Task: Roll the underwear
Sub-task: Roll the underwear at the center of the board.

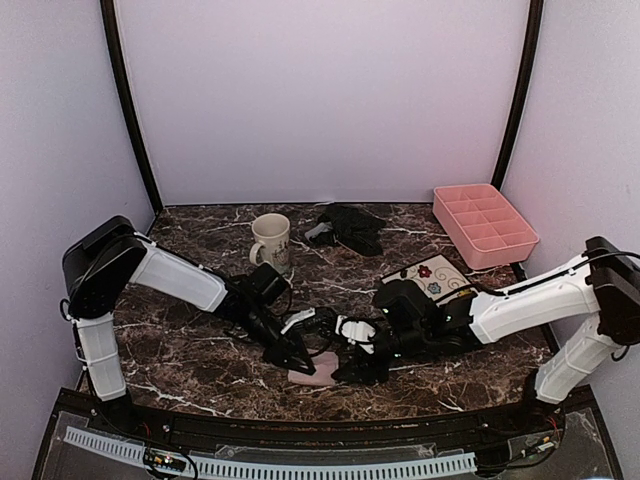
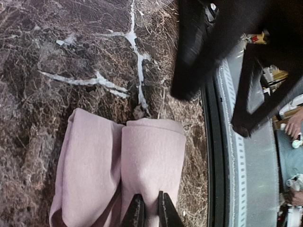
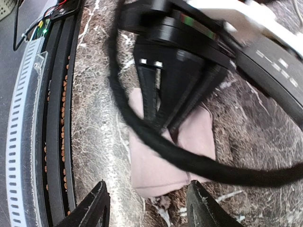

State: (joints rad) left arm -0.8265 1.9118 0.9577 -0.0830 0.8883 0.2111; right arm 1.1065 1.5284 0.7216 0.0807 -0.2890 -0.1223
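Pink cloth sat at the middle of things: of the two garments, the pale pink underwear (image 2: 118,175) lay folded into two side-by-side lobes on the dark marble table (image 1: 200,350), close to the middle of its near edge. The left hand (image 2: 150,213) was down on it, fingers all but closed and pinching a ridge of the pink fabric between them. The right hand (image 3: 147,208) faced it from the other side, fingers standing well apart and gripping nothing (the garment's hem lay just ahead of the tips). The second garment, the black underwear (image 1: 352,228), lay crumpled near the middle of the far edge, well apart from both hands. One cream mug (image 1: 271,240) stood upright to its left. One pink compartment tray (image 1: 486,224) sat in the far right corner, and one flowered white plate (image 1: 437,277) lay near it, partly hidden by the right arm.
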